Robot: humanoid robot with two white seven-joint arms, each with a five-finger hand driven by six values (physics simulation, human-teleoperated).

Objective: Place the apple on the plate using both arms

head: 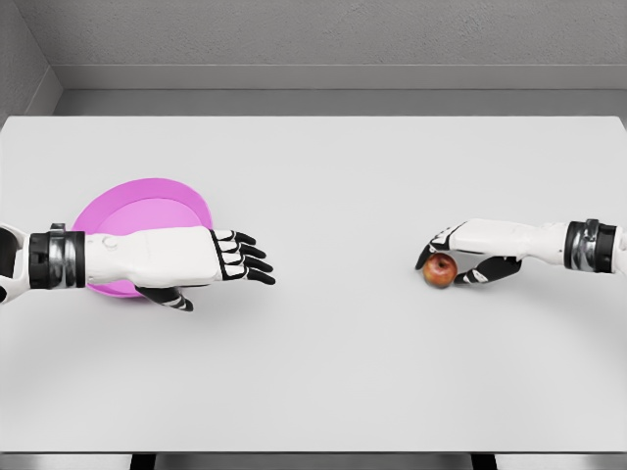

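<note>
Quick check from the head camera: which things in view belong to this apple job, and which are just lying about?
Part of the job:
- apple, right side of the table, right hand curled around it
- pink plate, left side, partly behind the left hand, whose fingers are open

Just there:
- white table; no other loose things show on it

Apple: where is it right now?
Head view: the apple sits on the table's right side, under the right hand, far from the plate.
</note>
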